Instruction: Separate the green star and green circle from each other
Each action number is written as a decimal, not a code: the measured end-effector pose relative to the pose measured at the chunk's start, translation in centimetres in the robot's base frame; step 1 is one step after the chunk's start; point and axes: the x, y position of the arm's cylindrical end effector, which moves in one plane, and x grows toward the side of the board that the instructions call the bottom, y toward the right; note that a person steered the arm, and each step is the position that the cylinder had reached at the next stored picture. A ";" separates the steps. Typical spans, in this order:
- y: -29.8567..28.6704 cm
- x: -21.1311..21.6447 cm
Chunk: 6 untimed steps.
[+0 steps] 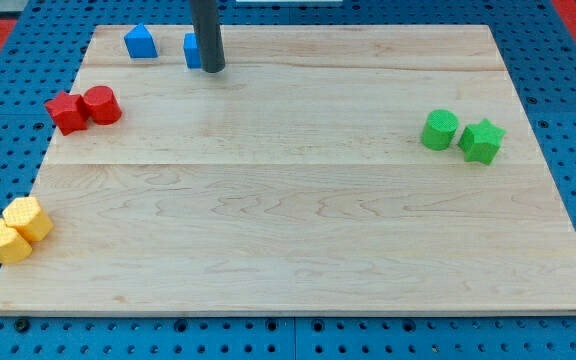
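Note:
The green circle and the green star sit side by side, nearly touching, at the view's right on the wooden board. The circle is to the left of the star. My tip is at the view's top, left of centre, far from both green blocks. It stands right beside a blue block that the rod partly hides.
A blue triangle-topped block sits at the top left. A red star and a red circle touch at the left. Two yellow blocks sit together at the bottom left edge.

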 end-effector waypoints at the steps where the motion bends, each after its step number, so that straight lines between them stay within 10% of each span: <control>1: 3.0 2.2; 3: 16.0 19.2; 6: 32.1 15.3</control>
